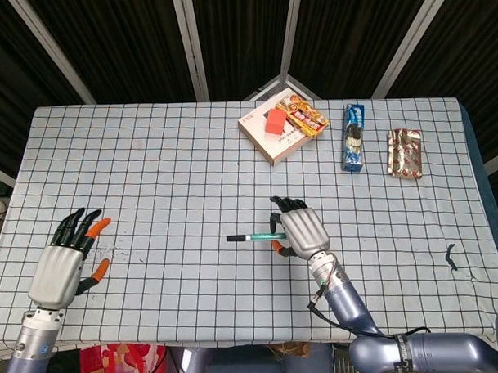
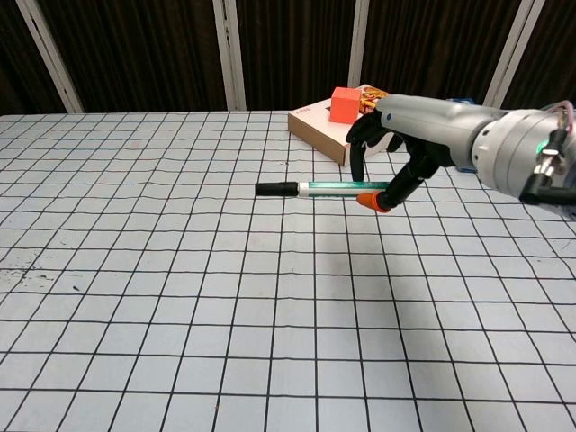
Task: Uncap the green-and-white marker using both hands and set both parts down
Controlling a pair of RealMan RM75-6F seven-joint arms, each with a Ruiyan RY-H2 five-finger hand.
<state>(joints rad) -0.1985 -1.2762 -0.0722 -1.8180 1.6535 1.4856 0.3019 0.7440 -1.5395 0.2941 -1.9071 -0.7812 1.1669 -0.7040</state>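
Right hand (image 2: 409, 148): holds green-and-white marker (image 2: 315, 188) by its tail end, lifted level above checked table (image 2: 180, 297), black cap pointing left. Left hand (image 1: 65, 260): empty, fingers spread, well apart. Risk: the light pinch may let the marker swivel or drop when the cap is pulled.
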